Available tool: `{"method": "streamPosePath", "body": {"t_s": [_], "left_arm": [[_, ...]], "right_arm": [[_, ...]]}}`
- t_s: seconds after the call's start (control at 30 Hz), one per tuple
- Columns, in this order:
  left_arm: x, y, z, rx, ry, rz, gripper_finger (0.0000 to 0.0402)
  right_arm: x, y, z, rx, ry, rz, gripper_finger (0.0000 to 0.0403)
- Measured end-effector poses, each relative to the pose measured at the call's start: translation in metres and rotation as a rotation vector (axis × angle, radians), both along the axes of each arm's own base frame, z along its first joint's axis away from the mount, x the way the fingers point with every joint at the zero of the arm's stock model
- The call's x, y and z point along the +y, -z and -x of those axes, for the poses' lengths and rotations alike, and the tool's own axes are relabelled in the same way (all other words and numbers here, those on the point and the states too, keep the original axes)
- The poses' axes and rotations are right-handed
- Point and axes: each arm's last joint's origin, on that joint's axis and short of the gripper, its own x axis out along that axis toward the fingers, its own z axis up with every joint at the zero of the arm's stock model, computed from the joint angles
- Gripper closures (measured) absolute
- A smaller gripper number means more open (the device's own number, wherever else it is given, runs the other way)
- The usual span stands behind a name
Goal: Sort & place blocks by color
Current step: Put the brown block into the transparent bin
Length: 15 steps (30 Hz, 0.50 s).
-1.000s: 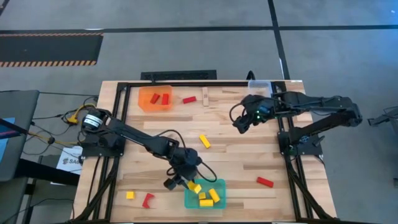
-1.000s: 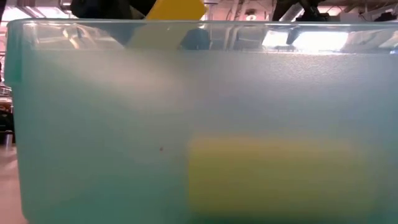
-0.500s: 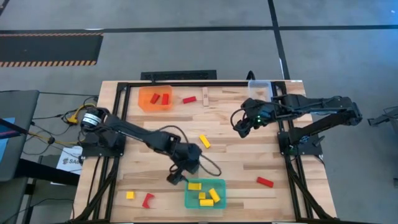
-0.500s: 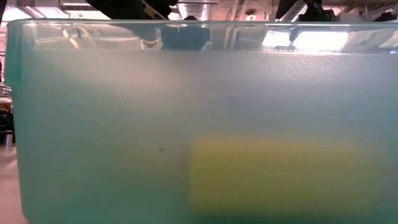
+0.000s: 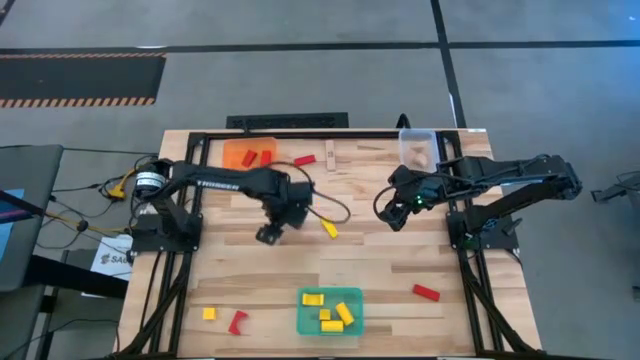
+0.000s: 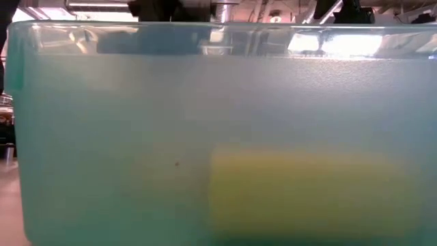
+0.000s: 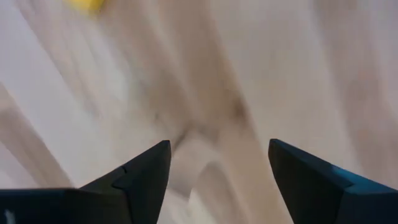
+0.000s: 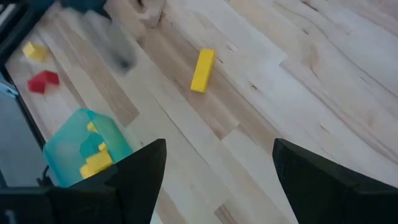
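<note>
Four yellow blocks (image 5: 329, 313) sit in the teal tray (image 5: 352, 326) near the front edge of the tabletop (image 5: 380, 260), and through the tray wall in the low view you can make out one of them as a yellow blur. Left end effector (image 5: 270, 233) hangs over the middle of the tabletop, fingers spread wide with nothing between them, just beside a loose yellow block (image 5: 329, 229). Right end effector (image 5: 388, 212) is off toward the right side, also wide open and holding nothing.

Two red blocks (image 5: 255, 157) are in the orange tray (image 5: 232, 155) at the back. Another red block (image 5: 305, 160) and a wooden block (image 5: 330, 155) lie just beside it. Wooden pieces are in the clear tray (image 5: 417, 147). More loose ones: a red block (image 5: 426, 293) front right, plus a small yellow block (image 5: 209, 314) and a red one (image 5: 237, 322) front left.
</note>
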Motion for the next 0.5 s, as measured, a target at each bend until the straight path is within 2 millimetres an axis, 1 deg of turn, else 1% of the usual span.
{"method": "streamPosePath", "body": {"t_s": [0.1,0.2,0.4,0.5], "left_arm": [[0.014,0.016,0.011,0.052,0.022,0.000,0.0152],[0.019,0.029,0.019,0.075,0.087,-0.017,0.0154],[0.017,0.043,0.026,0.091,0.167,-0.027,0.0152],[0.012,0.047,0.024,0.050,0.208,-0.035,0.0152]], "right_arm": [[0.000,0.000,0.000,-0.001,-0.024,0.020,0.0088],[-0.002,0.000,0.000,0.001,-0.032,0.033,0.0088],[-0.007,0.000,-0.001,0.006,-0.051,0.056,0.0088],[-0.010,0.000,-0.001,0.008,-0.054,0.064,0.0088]]}}
